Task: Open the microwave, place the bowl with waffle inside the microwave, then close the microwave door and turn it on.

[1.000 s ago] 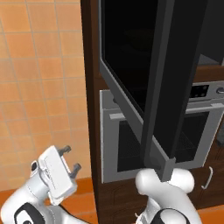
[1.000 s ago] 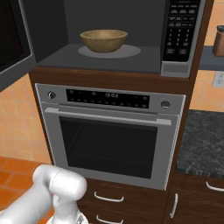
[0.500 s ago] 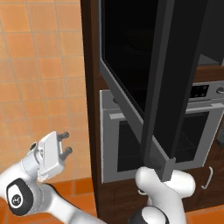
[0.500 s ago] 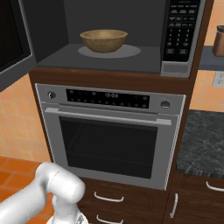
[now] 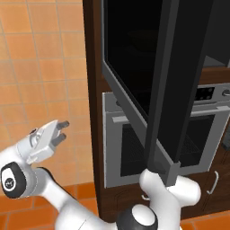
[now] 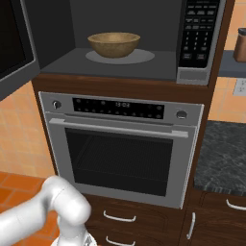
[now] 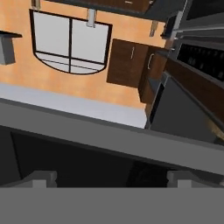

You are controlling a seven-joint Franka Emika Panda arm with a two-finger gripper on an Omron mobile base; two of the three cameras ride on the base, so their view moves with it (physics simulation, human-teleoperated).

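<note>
The microwave (image 6: 120, 67) stands open, and the tan bowl (image 6: 114, 44) sits inside on its round plate. Its rim hides whether a waffle lies in it. The microwave door (image 5: 134, 58), black glass in a grey frame, is swung far out towards the base; it also shows as the door (image 6: 17, 43) at the left of the right base view. My gripper (image 5: 62, 131) hangs open and empty left of the door, well apart from it, with its fingers pointing towards the door's outer face. In the hand view the gripper (image 7: 111, 179) has nothing between its tips.
The silver oven (image 6: 125, 149) with its bar handle sits right under the microwave, with dark wood drawers (image 6: 120, 218) beneath. A dark stone counter (image 6: 223, 153) lies to the right. An orange tiled wall (image 5: 40, 67) is left of the cabinet.
The gripper has risen a little and still points right, towards the door. The elbow has swung left. Door and bowl have not moved.
</note>
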